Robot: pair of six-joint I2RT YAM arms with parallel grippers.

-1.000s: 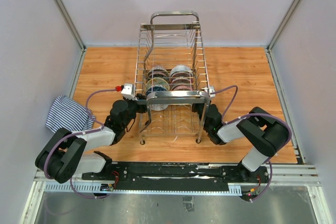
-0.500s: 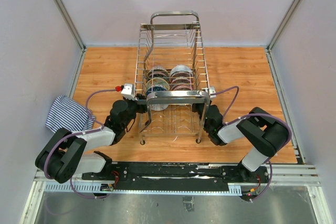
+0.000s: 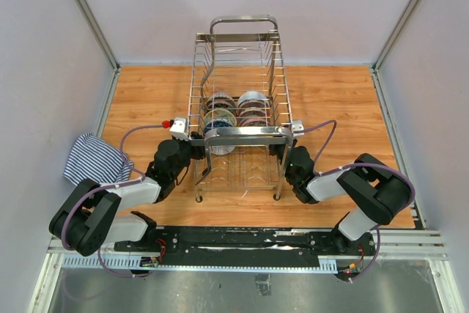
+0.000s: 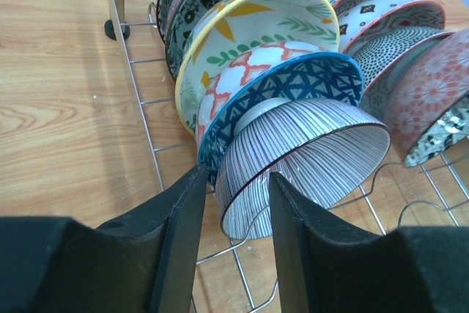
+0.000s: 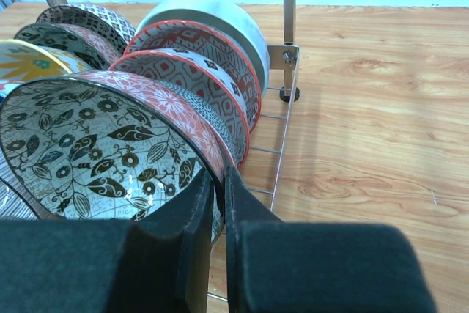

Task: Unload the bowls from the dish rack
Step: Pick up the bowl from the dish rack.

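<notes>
- The bowls stand on edge in two rows along the length of the dish rack, mouths tipped toward the arms.
- Expect glazed ceramic: stiff, slippery, easily chipped. Take each by its rim.
- Your left gripper stands part open, astride the rim of the striped bowl.
- Your right gripper pinches the rim of the leaf-patterned bowl.

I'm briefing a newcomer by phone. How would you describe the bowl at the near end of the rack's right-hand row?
Find the big chrome dish rack, its bowls standing on edge in two rows. The leaf bowl fronts the right row at the near end. Unlike the red-rimmed geometric bowls behind it, its inside is pale with black leaves and flowers.
</notes>
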